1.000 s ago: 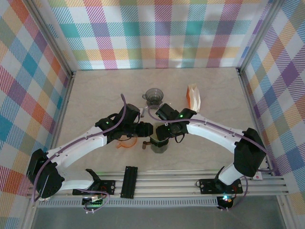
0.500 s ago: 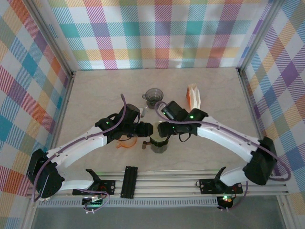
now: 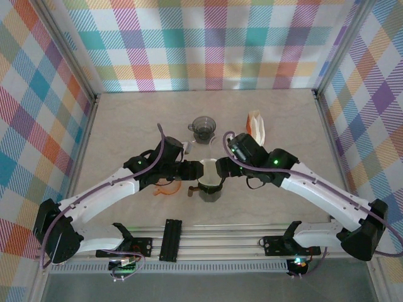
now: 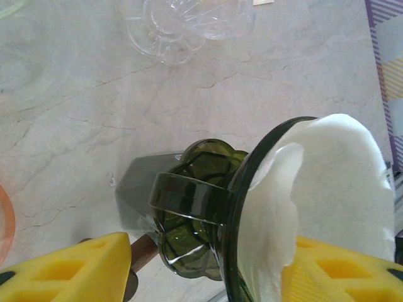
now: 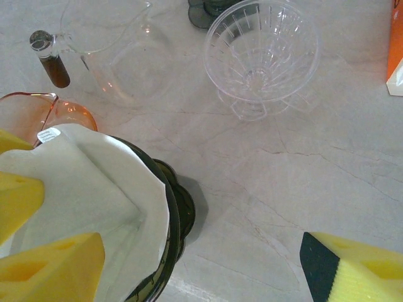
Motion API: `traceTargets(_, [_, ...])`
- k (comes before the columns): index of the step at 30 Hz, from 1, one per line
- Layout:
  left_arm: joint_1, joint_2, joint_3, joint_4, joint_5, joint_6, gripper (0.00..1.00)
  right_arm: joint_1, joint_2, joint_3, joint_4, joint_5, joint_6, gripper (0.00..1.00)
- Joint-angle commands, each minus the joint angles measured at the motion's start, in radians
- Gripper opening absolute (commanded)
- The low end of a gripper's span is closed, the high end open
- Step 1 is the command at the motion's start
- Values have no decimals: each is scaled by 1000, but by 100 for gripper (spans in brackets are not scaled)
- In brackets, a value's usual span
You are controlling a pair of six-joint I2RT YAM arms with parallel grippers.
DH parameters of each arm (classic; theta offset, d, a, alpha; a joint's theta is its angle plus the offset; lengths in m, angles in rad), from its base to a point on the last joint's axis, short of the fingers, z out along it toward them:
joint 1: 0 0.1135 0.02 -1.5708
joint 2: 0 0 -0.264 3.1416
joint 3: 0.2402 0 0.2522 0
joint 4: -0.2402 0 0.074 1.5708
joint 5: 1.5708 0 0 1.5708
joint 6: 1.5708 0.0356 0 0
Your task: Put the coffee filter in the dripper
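Observation:
A dark green glass dripper [image 4: 201, 207] stands on a glass server with a brown handle, and the white coffee filter [image 4: 327, 189] sits inside its cone. From above, the filter [image 3: 209, 171] shows as a white patch over the dripper [image 3: 210, 189]. My left gripper [image 4: 201, 274] straddles the dripper. Its left finger [image 4: 69, 270] stands clear of the glass, and its right finger [image 4: 340, 274] is behind the filter's edge. My right gripper [image 5: 201, 270] is wide open beside the dripper [image 5: 170, 214]. One of its fingers [image 5: 56, 267] hovers over the filter [image 5: 88, 189].
A clear plastic dripper [image 5: 261, 56] and a clear glass server [image 5: 113, 56] with a brown handle [image 5: 50, 63] stand close behind, and an orange dripper [image 5: 38, 113] stands to the left. A grey dripper [image 3: 203, 128] and an orange-and-white filter pack [image 3: 256, 128] sit farther back.
The right arm has risen beside the dripper, and the filter stays in the cone. The left gripper's jaws have widened around the dripper.

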Motion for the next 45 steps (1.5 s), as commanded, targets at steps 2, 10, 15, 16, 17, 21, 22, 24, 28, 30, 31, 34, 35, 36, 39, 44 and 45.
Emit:
traceTargets(2, [-9,-55,20,6,3,-17,63,-5,-46,-15,30,26,18,83])
traceTargets(10, [36,-180,1,-26,-94,-68,65,-5,-143,-86,74,66,36,83])
traceTargets(15, [184,-234,-57,-65,-106,-105,65,-4,-198,-133,77,92,55,83])
traceTargets(16, [211,-234,-76,-77,-109,-109,64,-4,-206,-141,74,93,59,83])
traceTargets(17, [250,-231,-96,-90,-110,-118,63,-4,-213,-149,73,95,62,84])
traceTargets(21, [332,-210,-179,-101,-119,-145,60,-5,-232,-179,68,94,70,84])
traceTargets(22, [339,-203,-193,-104,-137,-149,59,-4,-235,-186,67,93,74,84])
traceTargets(24, [349,-188,-206,-113,-173,-150,59,-5,-242,-203,69,92,78,84])
traceTargets(28, [364,-140,-219,-83,-212,-130,54,-4,-253,-233,80,90,86,84])
traceTargets(30, [364,-105,-217,-81,-228,-125,50,-5,-255,-243,79,90,89,84])
traceTargets(31, [365,-88,-217,-85,-244,-124,49,-5,-260,-249,80,90,91,84])
traceTargets(34, [366,-52,-218,-100,-295,-126,48,-6,-274,-269,79,92,96,84])
traceTargets(35, [366,-41,-219,-98,-303,-125,48,-6,-279,-276,81,94,98,84])
traceTargets(36, [366,-31,-219,-89,-303,-121,48,-6,-285,-283,81,96,100,84])
traceTargets(39, [366,4,-221,-74,-294,-122,44,-6,-296,-300,79,109,110,85])
traceTargets(44, [366,12,-226,-78,-296,-117,38,-35,-311,-327,39,156,142,85])
traceTargets(45, [366,12,-226,-82,-295,-118,36,-46,-315,-337,38,151,147,85])
